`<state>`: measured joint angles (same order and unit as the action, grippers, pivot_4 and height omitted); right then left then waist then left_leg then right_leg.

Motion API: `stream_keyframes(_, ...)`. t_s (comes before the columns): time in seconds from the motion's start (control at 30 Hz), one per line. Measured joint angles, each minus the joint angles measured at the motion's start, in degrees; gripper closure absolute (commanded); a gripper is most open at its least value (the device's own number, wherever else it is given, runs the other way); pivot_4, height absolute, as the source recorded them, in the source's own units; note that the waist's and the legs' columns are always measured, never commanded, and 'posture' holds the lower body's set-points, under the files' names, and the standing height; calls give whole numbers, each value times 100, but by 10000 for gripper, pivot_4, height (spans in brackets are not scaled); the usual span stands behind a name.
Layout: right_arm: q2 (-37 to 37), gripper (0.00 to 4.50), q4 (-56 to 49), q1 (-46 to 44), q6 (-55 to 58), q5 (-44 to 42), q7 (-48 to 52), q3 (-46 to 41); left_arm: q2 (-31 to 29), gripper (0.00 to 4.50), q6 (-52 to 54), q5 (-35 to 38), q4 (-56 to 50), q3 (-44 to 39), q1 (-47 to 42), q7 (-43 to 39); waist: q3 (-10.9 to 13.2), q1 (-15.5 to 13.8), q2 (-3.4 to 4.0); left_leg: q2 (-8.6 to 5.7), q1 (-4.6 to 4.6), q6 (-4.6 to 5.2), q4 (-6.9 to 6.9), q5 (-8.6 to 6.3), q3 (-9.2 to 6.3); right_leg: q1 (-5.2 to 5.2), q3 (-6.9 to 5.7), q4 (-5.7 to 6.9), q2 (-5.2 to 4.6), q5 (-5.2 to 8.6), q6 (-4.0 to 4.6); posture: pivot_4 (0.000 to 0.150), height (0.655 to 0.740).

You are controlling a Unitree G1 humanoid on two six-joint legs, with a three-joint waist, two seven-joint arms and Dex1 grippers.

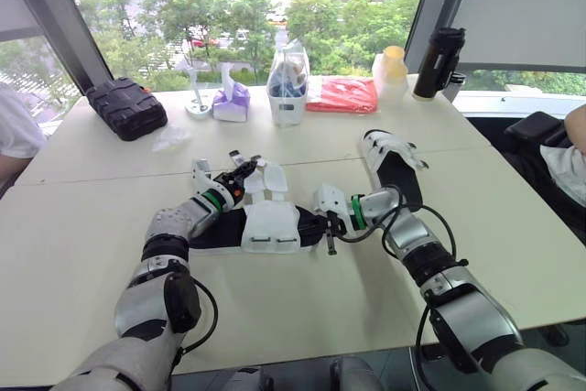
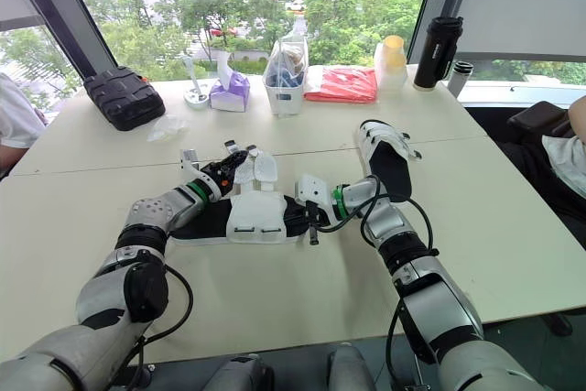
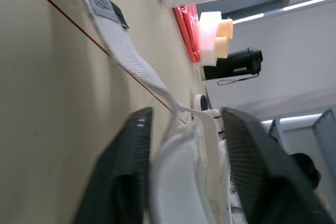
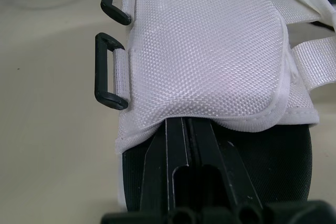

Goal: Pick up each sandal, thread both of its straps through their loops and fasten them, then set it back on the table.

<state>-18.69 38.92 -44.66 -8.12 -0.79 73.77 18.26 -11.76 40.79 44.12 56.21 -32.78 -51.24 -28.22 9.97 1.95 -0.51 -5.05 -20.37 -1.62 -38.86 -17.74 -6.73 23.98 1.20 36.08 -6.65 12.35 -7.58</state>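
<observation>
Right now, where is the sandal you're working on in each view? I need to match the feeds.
Left eye view: the sandal lies crosswise, mid-picture.
Right eye view: same place, slightly further left.
Left wrist view: close up, its white strap trailing away.
Right wrist view: close up, its white flap with two black loops.
Shared landmark: the black flask, far right in both eye views, also in the left wrist view.

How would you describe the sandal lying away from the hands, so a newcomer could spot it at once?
Start at the beige table by the window and look at its right half, in front of the red packet. The far sandal lies there, black footbed with white straps. Unlike the near sandal, lying crosswise at centre, it points toward the window.
</observation>
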Motion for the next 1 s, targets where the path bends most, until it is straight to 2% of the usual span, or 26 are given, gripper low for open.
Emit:
stream_keyframes(0.47, -43, 45000, -132, 58, 8, 1, -55, 30, -72, 28289, 113, -32, 92, -9, -28, -361, 0, -6, 0, 0, -3, 0, 1, 0, -4, 1, -5, -1, 0, 0, 0, 1500, 7400)
stream_keyframes(1.0, -83, 45000, -228, 68, 7, 1, -77, 78, -168, 28289, -206, -40, 710, -71, -450, -561, 3, 8, -4, 0, -9, -2, 18, 1, -5, 9, -7, -16, 0, 1, -1, 1500, 7400)
